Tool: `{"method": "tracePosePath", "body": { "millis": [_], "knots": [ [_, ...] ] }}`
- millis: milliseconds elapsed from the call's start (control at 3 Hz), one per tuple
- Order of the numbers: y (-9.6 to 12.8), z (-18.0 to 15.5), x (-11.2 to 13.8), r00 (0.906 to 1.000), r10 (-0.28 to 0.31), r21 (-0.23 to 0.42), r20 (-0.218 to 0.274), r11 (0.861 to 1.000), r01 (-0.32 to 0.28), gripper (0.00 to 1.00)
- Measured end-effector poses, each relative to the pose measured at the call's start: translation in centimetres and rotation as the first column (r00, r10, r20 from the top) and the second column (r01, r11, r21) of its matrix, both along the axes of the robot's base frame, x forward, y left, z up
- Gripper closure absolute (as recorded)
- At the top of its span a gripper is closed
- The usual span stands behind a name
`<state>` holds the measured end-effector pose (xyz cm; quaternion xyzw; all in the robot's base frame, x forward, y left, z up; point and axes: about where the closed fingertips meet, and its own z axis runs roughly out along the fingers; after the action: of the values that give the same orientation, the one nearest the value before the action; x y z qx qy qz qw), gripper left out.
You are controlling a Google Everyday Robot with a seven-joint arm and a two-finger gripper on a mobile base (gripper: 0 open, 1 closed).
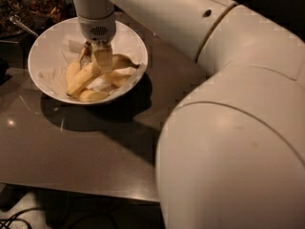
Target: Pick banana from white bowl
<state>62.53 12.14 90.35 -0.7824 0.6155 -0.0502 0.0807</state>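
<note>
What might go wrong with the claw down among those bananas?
The claw sits low in the bowl, and shorter bananas crowd the long banana, so it may catch the wrong one. The crumpled paper could snag and lift too. A push might slide the bowl on the smooth table.

"Where is the bowl [38, 56]?"

"On the table [71, 147], toward its far left."

"What lies in the bowl?"

"Paper [51, 75] lines it, with bananas on top. The banana [85, 78] crosses the bowl's middle from near left to far right. Shorter bananas [72, 70] lie left of it, and another [93, 96] lies at the bowl's near side."

"And the gripper [103, 61]?"

"Inside the bowl, over the banana's middle. The arm [228, 128] fills the space right of the bowl."

"Behind the bowl?"

"Glass jars, to the far left."
</note>
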Motion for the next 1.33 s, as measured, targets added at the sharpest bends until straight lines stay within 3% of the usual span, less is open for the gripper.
{"method": "tracePosePath", "body": {
  "millis": [667, 1333],
  "knots": [
    [-2.8, 5.8, -5.5, 0.9946, 0.006, 0.125, 0.104, 0.992, -0.019, 1.0],
    [-2.5, 7.1, -6.6, 0.9922, 0.022, 0.146, 0.123, 0.989, -0.04, 1.0]
  ]
}}
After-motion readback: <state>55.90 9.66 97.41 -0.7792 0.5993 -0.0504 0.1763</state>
